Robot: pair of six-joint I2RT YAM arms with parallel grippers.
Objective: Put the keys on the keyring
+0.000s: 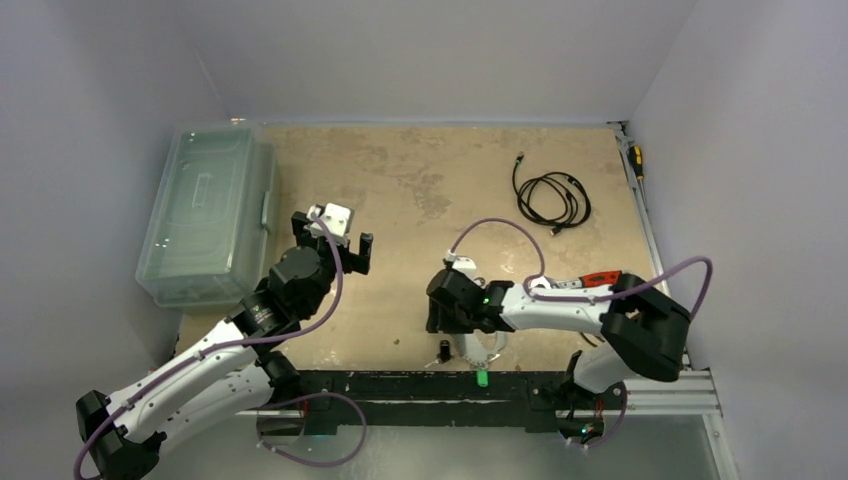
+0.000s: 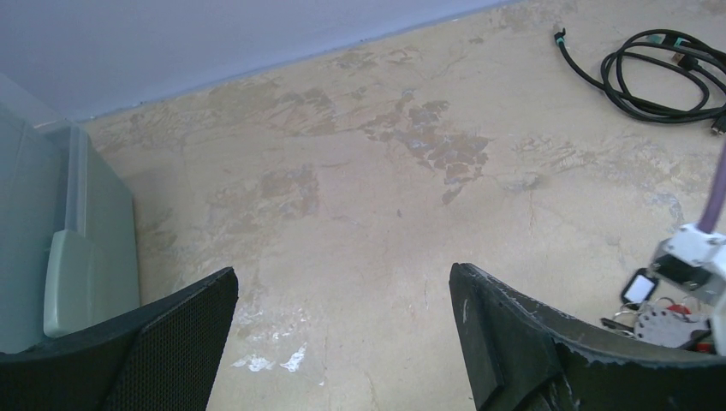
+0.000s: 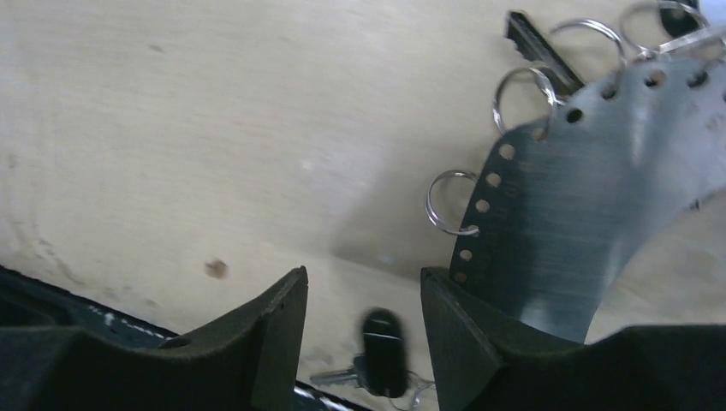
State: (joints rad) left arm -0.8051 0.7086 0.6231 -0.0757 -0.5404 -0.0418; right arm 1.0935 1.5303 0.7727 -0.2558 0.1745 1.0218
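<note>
The black-headed key (image 3: 383, 351) is framed just ahead of the half-spread, empty right jaws, the keyring (image 3: 582, 214) beside them. The left jaws, spread wide, are farther off.

A robot lab test cell. Plain pale walls (image 1: 430, 50) box in a worn, stained tan bench (image 1: 400, 200) on the left, far and right sides. Two white-and-black arms, left (image 1: 200, 370) and right (image 1: 570, 310), trail purple leads (image 1: 500, 225) and are bolted to a black rail (image 1: 400, 385) along the near edge. A clear lidded bin (image 1: 205, 215) sits far left, a coiled black cable (image 1: 553, 198) far right, and a yellow-handled tool (image 1: 635, 160) lies along the right wall.
</note>
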